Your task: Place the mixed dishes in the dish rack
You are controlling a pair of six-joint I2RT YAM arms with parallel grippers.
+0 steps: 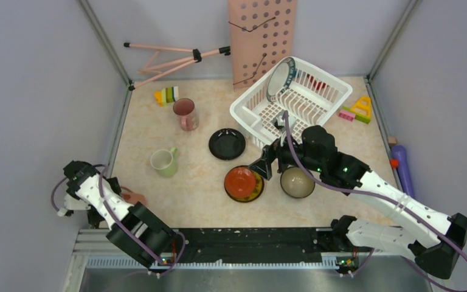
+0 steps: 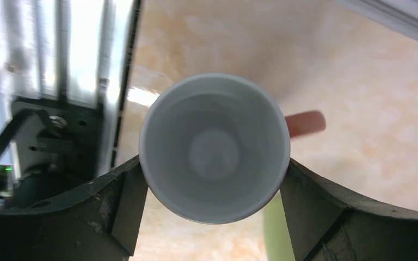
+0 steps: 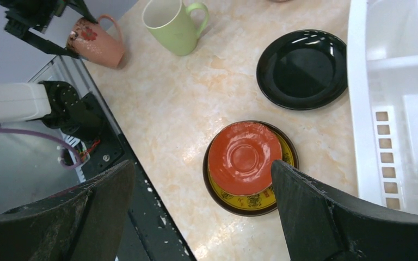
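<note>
Left jaws: clamped on the pink cup, lower left of your top view.
Right jaws: apart, over red plate, mid-frame.
Dish rack: upper right of centre; patterned plate inside.

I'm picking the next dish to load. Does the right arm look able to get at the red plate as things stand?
Probably yes: the right pincer hangs open over the red plate, which lies uncovered on the yellowish plate, with nothing between them.
</note>
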